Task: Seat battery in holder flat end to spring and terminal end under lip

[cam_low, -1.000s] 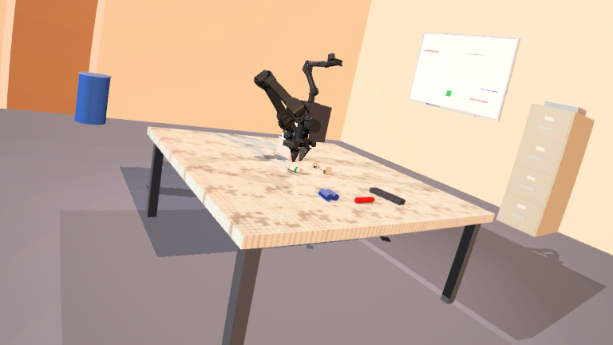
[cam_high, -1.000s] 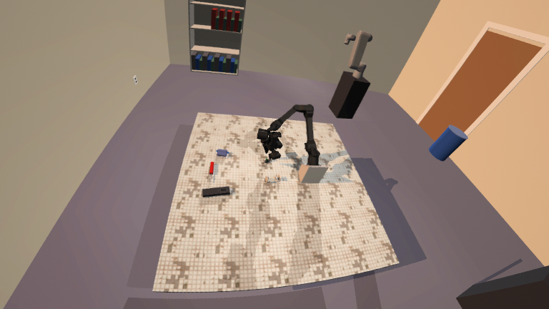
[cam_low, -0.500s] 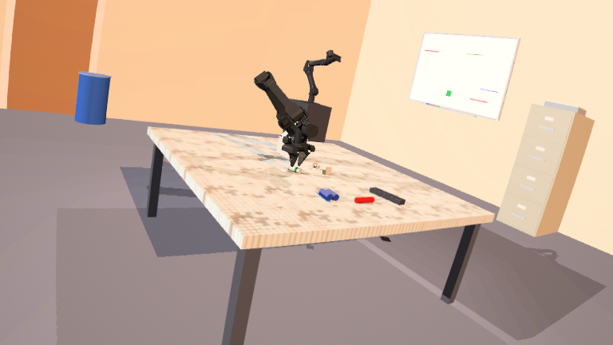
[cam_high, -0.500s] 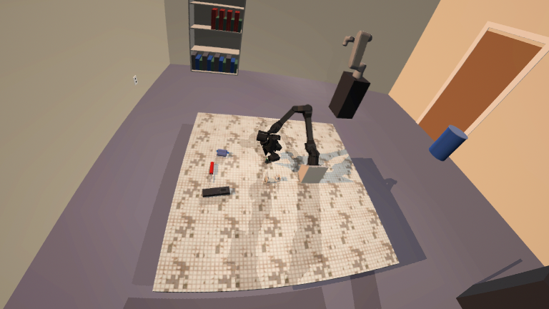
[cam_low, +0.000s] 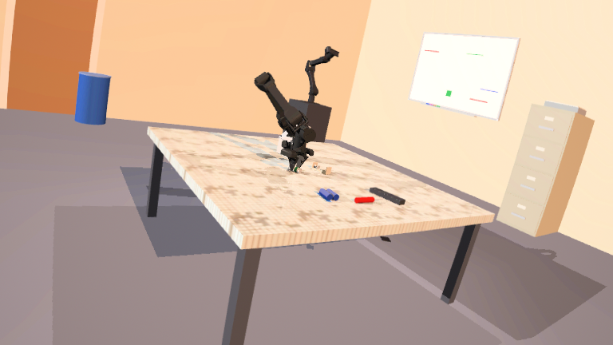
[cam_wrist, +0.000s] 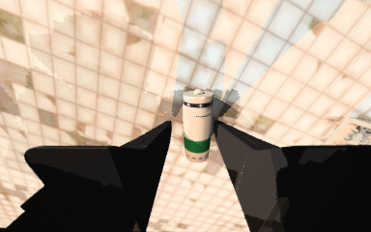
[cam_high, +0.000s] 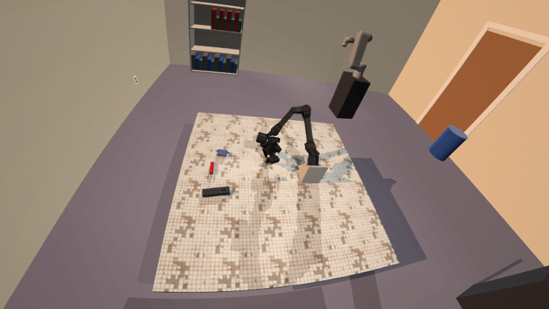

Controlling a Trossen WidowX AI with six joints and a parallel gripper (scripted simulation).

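Note:
The battery (cam_wrist: 197, 126) is cream with a green band and lies flat on the table. Its terminal nub points toward the wrist camera. My gripper (cam_wrist: 192, 125) (cam_high: 271, 160) (cam_low: 297, 168) is down at the table and straddles the battery, one finger on each side. The fingers are open, with a clear gap on the left side and the right finger very near the battery. In the exterior view only a green bit of the battery (cam_low: 295, 169) shows under the fingers. The small tan holder (cam_high: 271, 178) (cam_low: 320, 170) stands a short way off, apart from the gripper.
A blue object (cam_high: 222, 151) (cam_low: 328, 194), a red cylinder (cam_high: 211, 167) (cam_low: 364, 199) and a black bar (cam_high: 216, 191) (cam_low: 386, 195) lie on the table to one side. The arm's base (cam_high: 312, 172) stands near the holder. A pale printed block (cam_wrist: 356, 130) shows at the wrist view's right edge.

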